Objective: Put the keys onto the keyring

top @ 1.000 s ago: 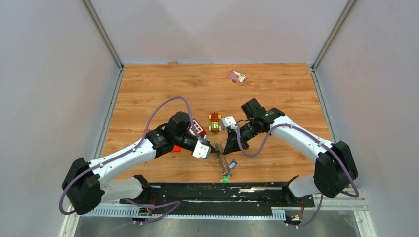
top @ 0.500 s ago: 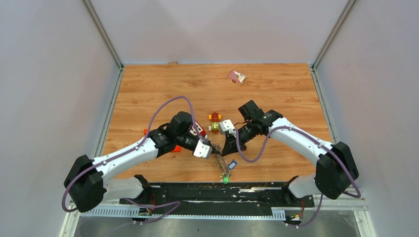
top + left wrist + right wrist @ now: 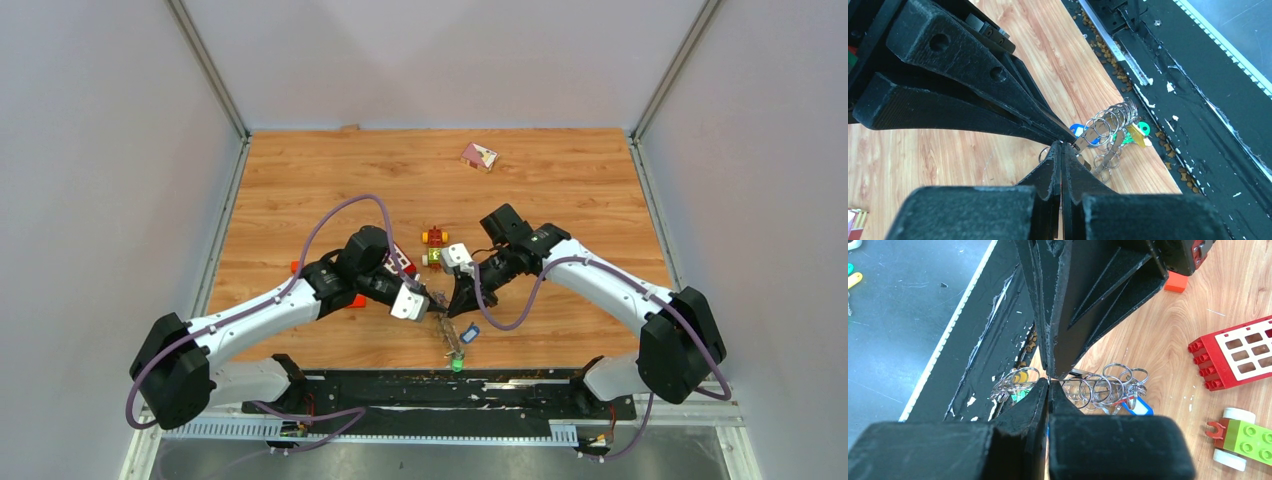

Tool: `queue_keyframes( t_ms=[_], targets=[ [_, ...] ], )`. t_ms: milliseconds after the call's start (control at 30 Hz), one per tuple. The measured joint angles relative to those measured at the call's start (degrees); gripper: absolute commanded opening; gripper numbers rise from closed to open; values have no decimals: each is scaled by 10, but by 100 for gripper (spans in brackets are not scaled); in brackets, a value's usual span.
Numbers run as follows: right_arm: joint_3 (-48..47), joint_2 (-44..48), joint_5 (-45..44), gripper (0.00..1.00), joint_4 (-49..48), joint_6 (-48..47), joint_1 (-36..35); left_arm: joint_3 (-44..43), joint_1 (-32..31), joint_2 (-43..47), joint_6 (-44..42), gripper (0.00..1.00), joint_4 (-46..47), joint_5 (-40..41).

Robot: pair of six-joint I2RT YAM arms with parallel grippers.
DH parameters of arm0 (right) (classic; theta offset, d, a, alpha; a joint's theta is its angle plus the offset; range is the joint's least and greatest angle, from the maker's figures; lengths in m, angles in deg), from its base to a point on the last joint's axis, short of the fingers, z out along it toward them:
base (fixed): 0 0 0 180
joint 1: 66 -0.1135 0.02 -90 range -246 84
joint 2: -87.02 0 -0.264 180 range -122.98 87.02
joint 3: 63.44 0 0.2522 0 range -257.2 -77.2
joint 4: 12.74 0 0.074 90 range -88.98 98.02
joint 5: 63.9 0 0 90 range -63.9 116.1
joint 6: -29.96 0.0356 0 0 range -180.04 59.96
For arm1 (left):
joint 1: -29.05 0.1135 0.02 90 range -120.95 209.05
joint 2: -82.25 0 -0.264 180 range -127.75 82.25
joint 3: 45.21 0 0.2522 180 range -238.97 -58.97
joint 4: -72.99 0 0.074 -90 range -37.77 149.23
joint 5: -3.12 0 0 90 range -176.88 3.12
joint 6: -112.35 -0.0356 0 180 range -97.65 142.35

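I am holding my left pincer [image 3: 1062, 146] and my right pincer [image 3: 1048, 384] both squeezed fully together, and I am pressing them tip to tip well above the table [image 3: 560, 180], near its front edge. The keyring [image 3: 1109, 120] is hanging from that meeting point as a tangle of wire loops. The keys [image 3: 1140, 407] are fanning out of it: a blue one beside the loops, a green and a yellow one towards the black rail [image 3: 1198, 100]. A thin strand of wire is showing exactly where the tips are meeting, but I am not able to tell whether both pincers are really nipping it or one is merely touching it. Here is what I am worrying about. The wire looks thin and springy, so with two closed tips crowding one spot it is likely to be slipping out sideways the moment either arm is pulling. If both are gripping the same loop and pulling unevenly, the whole bunch is going to be swung towards the rail, and the keys nearest the edge could be dropping past the wood. The tips are also risking jamming against each other. The loops are overlapping so much that I could be catching the wrong one.
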State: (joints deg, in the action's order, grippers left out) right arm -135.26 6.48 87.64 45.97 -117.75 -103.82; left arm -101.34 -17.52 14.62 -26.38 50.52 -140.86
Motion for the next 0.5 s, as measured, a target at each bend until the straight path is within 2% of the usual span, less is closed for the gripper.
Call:
queue_keyframes(
  t_ms=[500],
  targets=[
    [0,-3,0,0,2,21,7,0,2,0,-33,0,-13,-14]
  ],
)
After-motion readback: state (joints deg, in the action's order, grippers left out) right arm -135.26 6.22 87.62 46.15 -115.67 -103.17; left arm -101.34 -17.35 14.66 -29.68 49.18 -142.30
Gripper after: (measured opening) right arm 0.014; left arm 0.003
